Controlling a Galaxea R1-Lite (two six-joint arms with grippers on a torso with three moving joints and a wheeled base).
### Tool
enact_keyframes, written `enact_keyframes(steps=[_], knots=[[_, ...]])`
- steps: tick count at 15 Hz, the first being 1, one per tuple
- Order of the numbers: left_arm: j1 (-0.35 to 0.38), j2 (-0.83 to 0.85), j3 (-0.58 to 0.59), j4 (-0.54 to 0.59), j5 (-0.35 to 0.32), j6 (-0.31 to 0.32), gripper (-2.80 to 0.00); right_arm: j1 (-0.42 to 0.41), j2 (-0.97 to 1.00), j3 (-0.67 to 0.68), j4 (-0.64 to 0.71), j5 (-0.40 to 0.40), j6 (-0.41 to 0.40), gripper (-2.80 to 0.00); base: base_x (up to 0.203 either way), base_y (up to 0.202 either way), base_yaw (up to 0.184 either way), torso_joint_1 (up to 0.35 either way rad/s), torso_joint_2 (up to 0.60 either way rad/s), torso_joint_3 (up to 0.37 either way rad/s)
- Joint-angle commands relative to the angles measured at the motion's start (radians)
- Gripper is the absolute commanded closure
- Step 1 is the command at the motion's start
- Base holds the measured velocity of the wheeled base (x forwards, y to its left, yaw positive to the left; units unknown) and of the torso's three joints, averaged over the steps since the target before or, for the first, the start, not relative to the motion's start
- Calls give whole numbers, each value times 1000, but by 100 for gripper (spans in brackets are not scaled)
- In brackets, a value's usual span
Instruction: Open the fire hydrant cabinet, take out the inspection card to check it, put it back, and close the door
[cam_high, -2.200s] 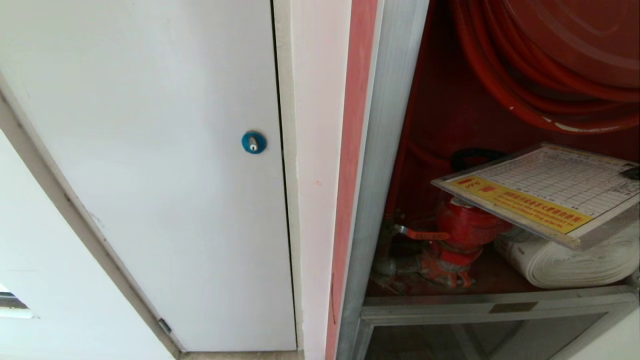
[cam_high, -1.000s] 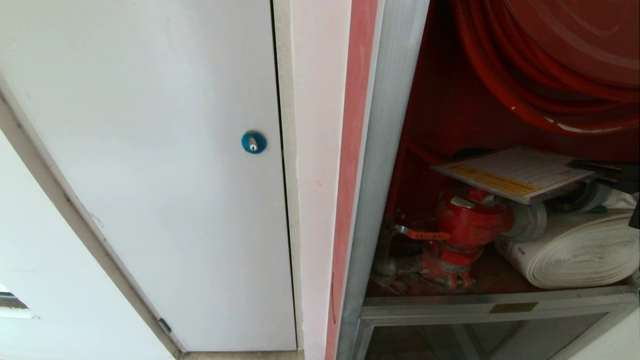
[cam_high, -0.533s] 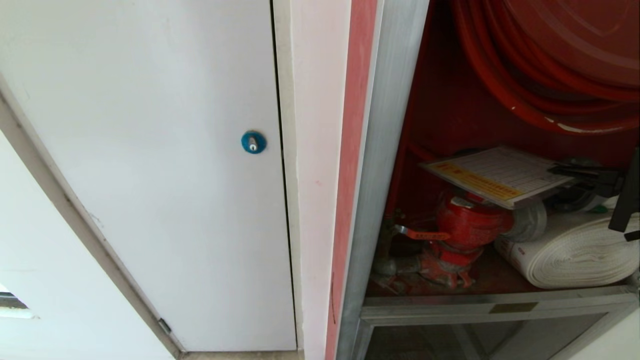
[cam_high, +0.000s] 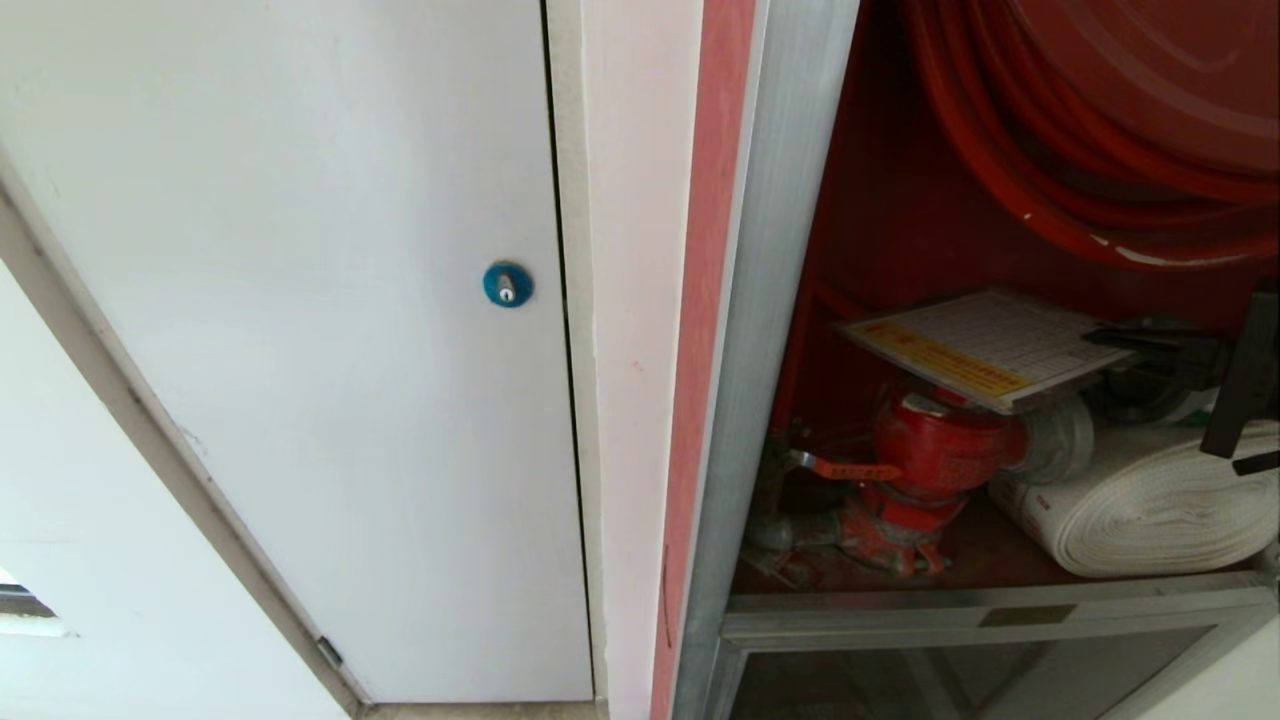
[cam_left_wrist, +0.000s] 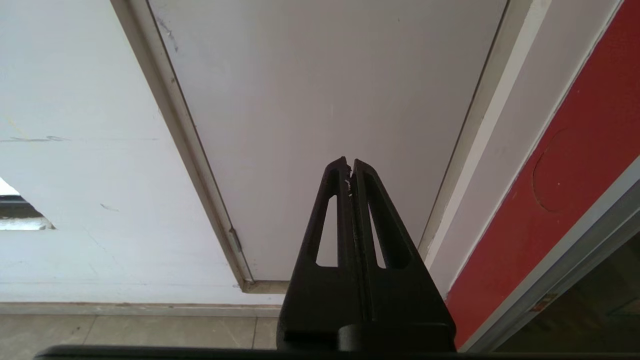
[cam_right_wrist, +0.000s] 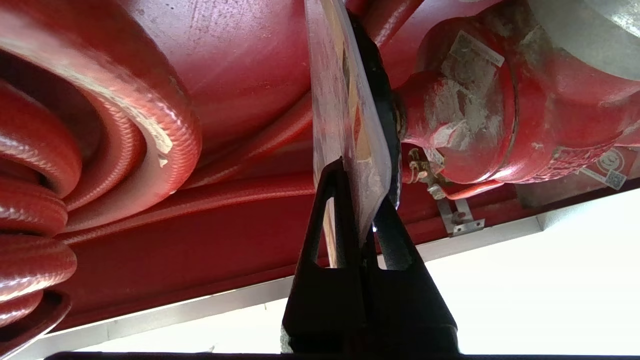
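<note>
The right gripper (cam_right_wrist: 362, 200) reaches deep into the open fire hydrant cabinet (cam_high: 770, 300), its jaws pinched on one edge of the inspection card (cam_high: 985, 345), which lies nearly flat above the red valve (cam_high: 935, 445) and just beside the rolled white hose (cam_high: 1150, 505). From where I stand this looks like the putting-back step: the card is inside the red interior but not yet let go. To do it well, I'd say the gripper should lower the card until it rests on something steady, the valve's top or the hose roll, before parting its fingers, since a card released while it hangs over the valve could slide off and drop behind the fittings. A slow, level release seems best, then a straight withdrawal so the fingers don't drag the laminated edge back out. The card is thin and slick, so it may shift as soon as the pinch loosens. Around it, the red hose reel (cam_high: 1120, 130) hangs close above, leaving little headroom, and the aluminium frame (cam_high: 990, 600) below forms a lip the arm must clear on the way out. The door itself is not in view, so I cannot tell how far it stands open. The left gripper (cam_left_wrist: 350, 172) sits parked with its fingers pressed together, empty, in front of the white flush panel (cam_high: 300, 350) with its round blue lock (cam_high: 507, 285), well apart from the work.
</note>
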Motion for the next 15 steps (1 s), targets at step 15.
enact_keyframes(steps=[15], knots=[[0, 1, 2, 0, 0, 0, 0, 1, -90, 27, 53, -4, 8, -280, 0, 0, 0, 0, 0, 0]])
